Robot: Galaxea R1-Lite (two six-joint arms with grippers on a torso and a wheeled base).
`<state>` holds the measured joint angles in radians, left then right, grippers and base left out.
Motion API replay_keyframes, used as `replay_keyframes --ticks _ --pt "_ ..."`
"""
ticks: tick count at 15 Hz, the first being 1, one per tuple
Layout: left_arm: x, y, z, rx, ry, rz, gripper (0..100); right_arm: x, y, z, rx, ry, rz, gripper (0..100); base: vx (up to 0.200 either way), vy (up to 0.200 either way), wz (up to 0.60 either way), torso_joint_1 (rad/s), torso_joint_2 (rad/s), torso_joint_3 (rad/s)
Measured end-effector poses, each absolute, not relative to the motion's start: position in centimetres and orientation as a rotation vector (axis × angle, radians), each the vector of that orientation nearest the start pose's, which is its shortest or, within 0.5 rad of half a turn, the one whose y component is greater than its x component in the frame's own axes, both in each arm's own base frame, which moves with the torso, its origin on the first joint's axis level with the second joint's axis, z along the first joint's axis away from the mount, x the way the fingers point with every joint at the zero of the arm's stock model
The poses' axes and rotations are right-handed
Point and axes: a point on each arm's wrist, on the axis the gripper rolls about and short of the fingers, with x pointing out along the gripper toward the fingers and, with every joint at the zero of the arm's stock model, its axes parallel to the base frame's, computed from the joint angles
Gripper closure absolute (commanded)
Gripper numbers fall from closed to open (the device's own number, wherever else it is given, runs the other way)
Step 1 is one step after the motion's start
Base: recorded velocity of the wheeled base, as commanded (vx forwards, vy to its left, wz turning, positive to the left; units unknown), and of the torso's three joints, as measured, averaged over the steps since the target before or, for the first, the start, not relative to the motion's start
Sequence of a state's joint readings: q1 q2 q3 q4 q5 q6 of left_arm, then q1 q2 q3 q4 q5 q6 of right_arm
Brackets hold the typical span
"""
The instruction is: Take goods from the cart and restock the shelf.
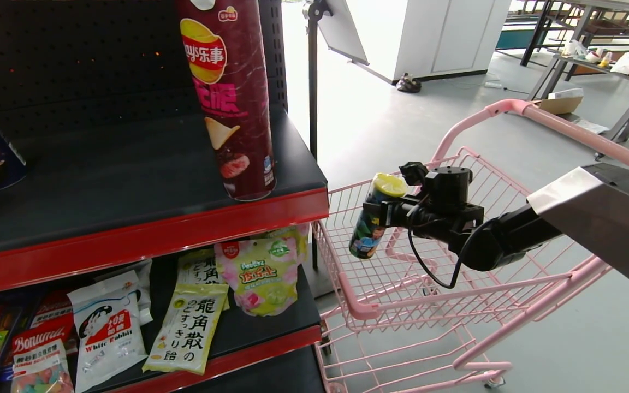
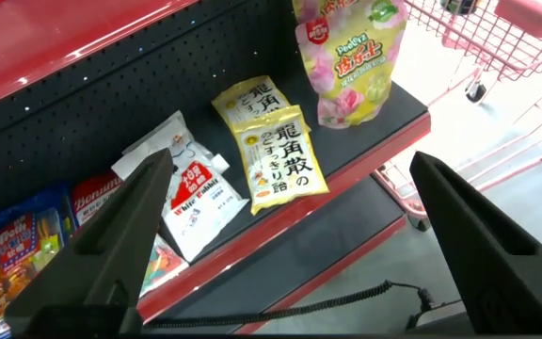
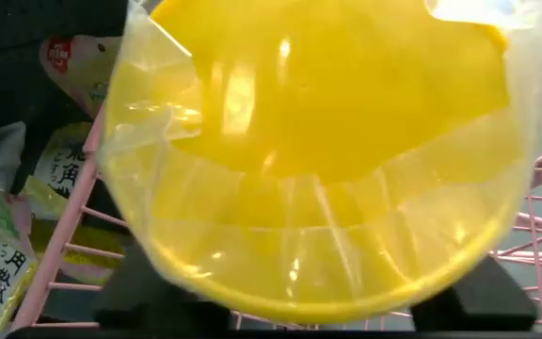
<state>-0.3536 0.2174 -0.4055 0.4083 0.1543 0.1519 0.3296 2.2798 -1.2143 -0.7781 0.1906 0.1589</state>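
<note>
Grey workshop floor lies behind a pink cart and a black shelf unit with red lips.

The small canister stands in the near end of the pink cart, just off the shelf's corner. The right gripper is clamped across its upper body, just under the yellow lid. That clear-rimmed lid sits right against the right wrist camera.

It is probably a light, stiff tube with a printed wrap that could be slick. A firm hold around the wall suits it better than any pull on the lid, which looks like a press-on cap and might pop off. Being narrow, it would tip easily unless stood flat on its base.

On the upper shelf a tall crisp tube stands upright near the front edge. Bare board lies beside it on the cart side.

Below it, the lower shelf holds flat packets: a green and pink pouch, a yellow lozenge sachet and a white candy bag.

The left gripper hangs over those packets with its fingers spread wide and nothing between them.
</note>
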Motion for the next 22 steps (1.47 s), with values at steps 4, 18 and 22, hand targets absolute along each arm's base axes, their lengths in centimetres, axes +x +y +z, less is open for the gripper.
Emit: replay_keyframes --ticks 4,18,22 --pt "-3.2 1.6 15.0 0.206 0.198 -0.214 0 41.9 14.9 8.1 0.133 0.329 0.488 100 0.0 0.0 0.0 0.0 0.0 0.0" --pt "-2.8 1.4 15.3 0.22 0.223 -0.216 0 20.7 3.7 25.6 -0.093 0.189 0.241 100 0.0 0.0 0.0 0.0 0.0 0.0" --pt "-2.4 1.3 15.4 0.227 0.248 -0.214 0 10.3 0.9 23.7 -0.145 0.278 0.118 100 0.0 0.0 0.0 0.0 0.0 0.0"
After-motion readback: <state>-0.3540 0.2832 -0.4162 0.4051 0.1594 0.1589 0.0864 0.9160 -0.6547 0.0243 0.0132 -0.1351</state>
